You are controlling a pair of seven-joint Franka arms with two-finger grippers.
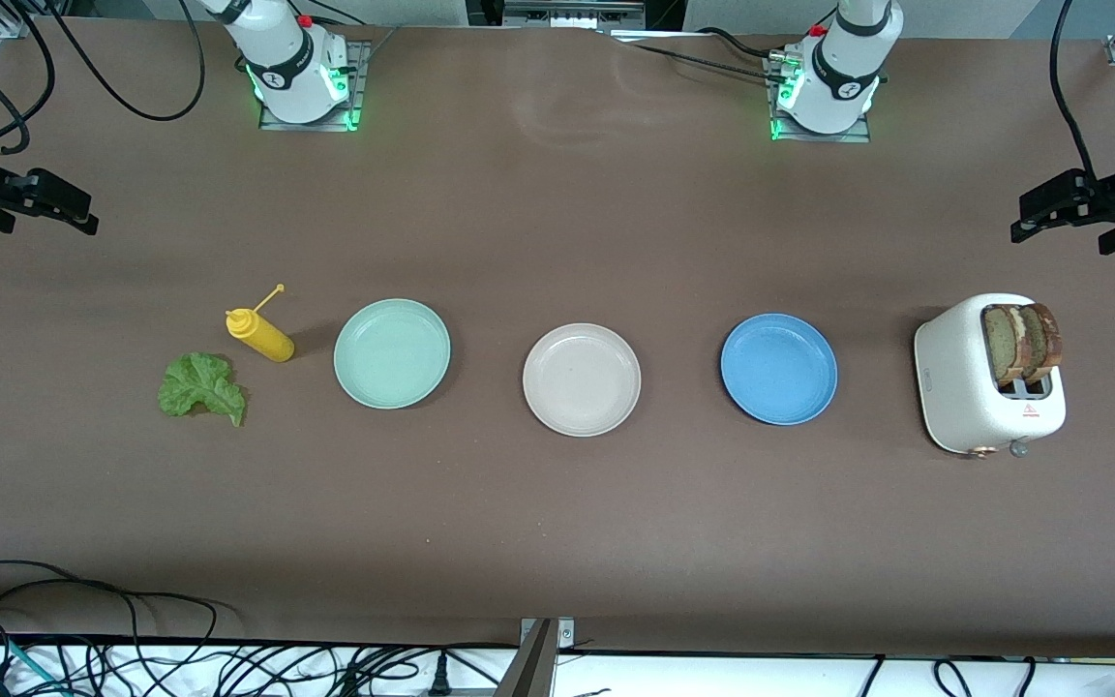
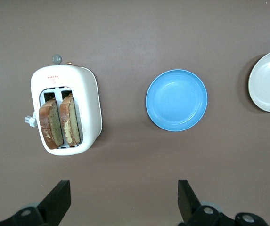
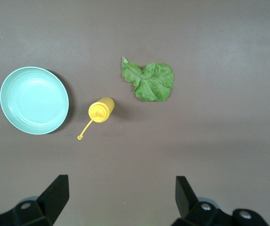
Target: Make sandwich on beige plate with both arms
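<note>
Two brown bread slices [image 1: 1022, 344] stand upright in the slots of a white toaster [image 1: 954, 387] toward the left arm's end of the table; they also show in the left wrist view [image 2: 59, 122]. A green lettuce leaf [image 1: 199, 387] lies on the table toward the right arm's end, and shows in the right wrist view [image 3: 150, 82]. The beige plate [image 1: 582, 379] sits empty at the table's middle. My left gripper [image 1: 1041, 211] hangs open and empty high over the toaster end [image 2: 124, 188]. My right gripper [image 1: 69, 208] hangs open and empty high over the lettuce end [image 3: 120, 186].
A mint-green plate [image 1: 391, 353] and a blue plate [image 1: 778, 368] flank the beige plate, both empty. A yellow squeeze bottle [image 1: 262, 336] stands between the lettuce and the mint-green plate. Cables run along the table's near edge.
</note>
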